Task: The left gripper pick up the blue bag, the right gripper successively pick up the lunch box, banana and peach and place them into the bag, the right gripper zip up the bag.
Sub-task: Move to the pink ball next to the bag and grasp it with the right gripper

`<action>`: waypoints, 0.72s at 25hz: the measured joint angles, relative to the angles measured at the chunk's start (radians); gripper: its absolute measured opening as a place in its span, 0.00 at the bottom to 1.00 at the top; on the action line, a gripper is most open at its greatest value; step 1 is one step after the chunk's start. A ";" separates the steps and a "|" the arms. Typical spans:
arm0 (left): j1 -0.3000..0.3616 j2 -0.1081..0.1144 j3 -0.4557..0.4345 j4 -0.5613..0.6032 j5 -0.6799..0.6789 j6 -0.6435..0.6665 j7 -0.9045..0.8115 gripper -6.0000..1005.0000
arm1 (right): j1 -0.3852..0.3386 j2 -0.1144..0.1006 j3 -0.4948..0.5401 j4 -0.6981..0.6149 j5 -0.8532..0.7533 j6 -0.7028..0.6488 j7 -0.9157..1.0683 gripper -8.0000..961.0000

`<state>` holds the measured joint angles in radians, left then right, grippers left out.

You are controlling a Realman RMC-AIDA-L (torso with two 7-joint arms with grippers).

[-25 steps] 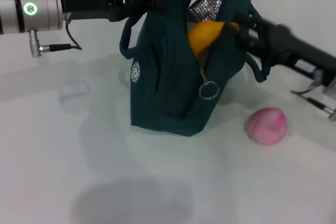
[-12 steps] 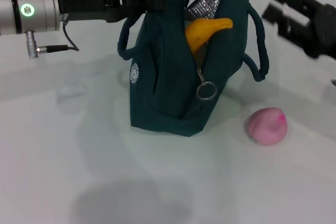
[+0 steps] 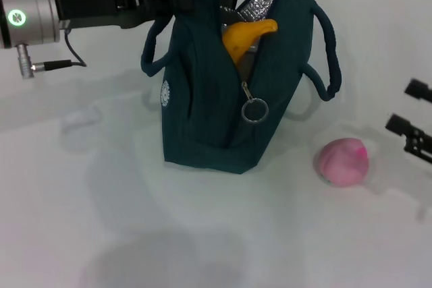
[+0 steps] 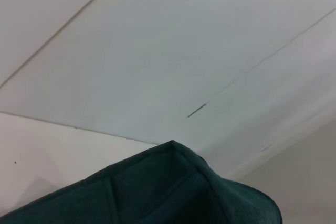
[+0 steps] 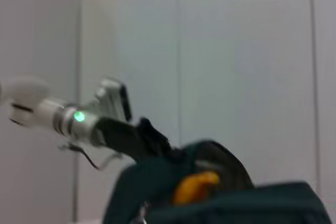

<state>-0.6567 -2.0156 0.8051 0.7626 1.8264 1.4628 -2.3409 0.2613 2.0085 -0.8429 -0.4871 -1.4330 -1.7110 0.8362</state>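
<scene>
Peach waits beside the open bag as the right gripper (image 3: pixel 410 117) hangs at the table's edge, fingers spread and empty.

The left gripper (image 3: pixel 177 1) is clamped on the top of the blue bag (image 3: pixel 226 85), holding it upright; the banana (image 3: pixel 244 37) pokes from its unzipped mouth (foil lining showing). The peach (image 3: pixel 343 161) lies on the white table (image 3: pixel 202 234) between bag and right gripper, nothing between them.

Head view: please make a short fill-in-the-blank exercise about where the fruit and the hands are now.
1. The banana sticks out of the open ____.
2. The peach lies on the ____, beside the bag.
3. The ____ hand holds the bag's top.
4. The right hand is open and holds ____.

Missing words: bag; table; left; nothing
</scene>
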 joint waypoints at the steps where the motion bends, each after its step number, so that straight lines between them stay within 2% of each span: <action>1: 0.000 0.000 -0.005 -0.001 0.000 0.000 0.003 0.05 | -0.005 0.001 0.000 0.014 0.001 0.018 -0.016 0.65; 6: -0.004 0.001 -0.014 -0.004 -0.001 -0.001 0.011 0.05 | -0.001 0.002 -0.006 0.079 -0.002 0.110 -0.041 0.65; 11: -0.010 -0.001 -0.014 -0.004 -0.002 -0.001 0.012 0.05 | 0.019 0.003 -0.056 0.103 -0.012 0.167 -0.039 0.66; 14: -0.010 -0.001 -0.014 -0.004 -0.002 -0.001 0.012 0.05 | 0.031 0.004 -0.093 0.110 -0.015 0.194 -0.034 0.83; 18: -0.009 -0.002 -0.014 -0.004 -0.003 -0.001 0.012 0.05 | 0.038 0.004 -0.114 0.111 -0.033 0.199 -0.019 0.85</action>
<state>-0.6658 -2.0172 0.7915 0.7590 1.8239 1.4617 -2.3286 0.2996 2.0125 -0.9570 -0.3757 -1.4664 -1.5120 0.8177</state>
